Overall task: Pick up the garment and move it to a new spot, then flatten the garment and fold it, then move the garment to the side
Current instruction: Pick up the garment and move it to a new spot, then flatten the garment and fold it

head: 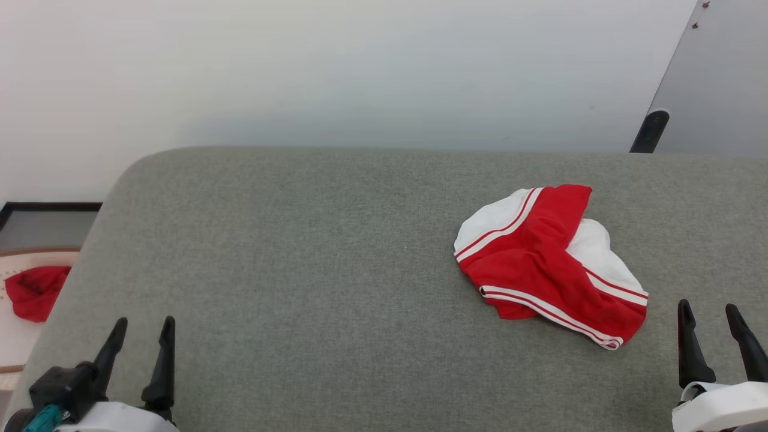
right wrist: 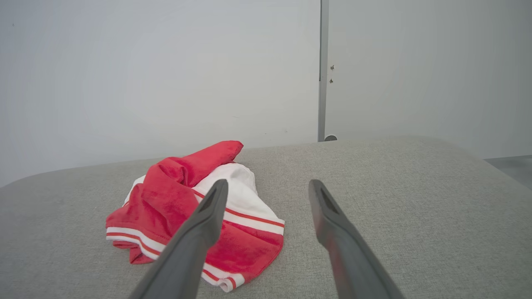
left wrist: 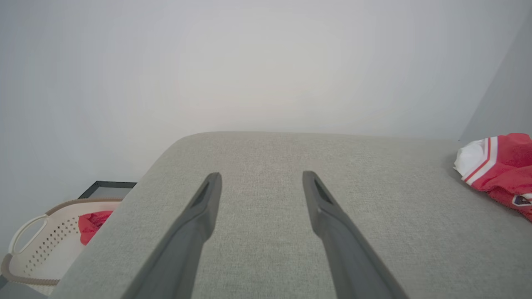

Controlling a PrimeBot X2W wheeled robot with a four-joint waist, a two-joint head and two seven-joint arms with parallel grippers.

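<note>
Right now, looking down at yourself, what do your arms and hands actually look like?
The left gripper and right gripper look alike: two long, dark grey fingers tapering to narrow tips, each tip grooved on its inner face. Behind them sit smooth white wrist shells. The left one also carries a black block and a small teal part.

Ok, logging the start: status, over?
Left gripper open, empty. Right gripper open, empty. Garment crumpled on grey padded surface, right side, untouched. Nothing blocking it.

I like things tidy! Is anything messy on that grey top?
Yes. The garment lies crumpled in a heap on the right side of the grey surface, folded over itself instead of flat. Nothing looks spilled or torn.
</note>
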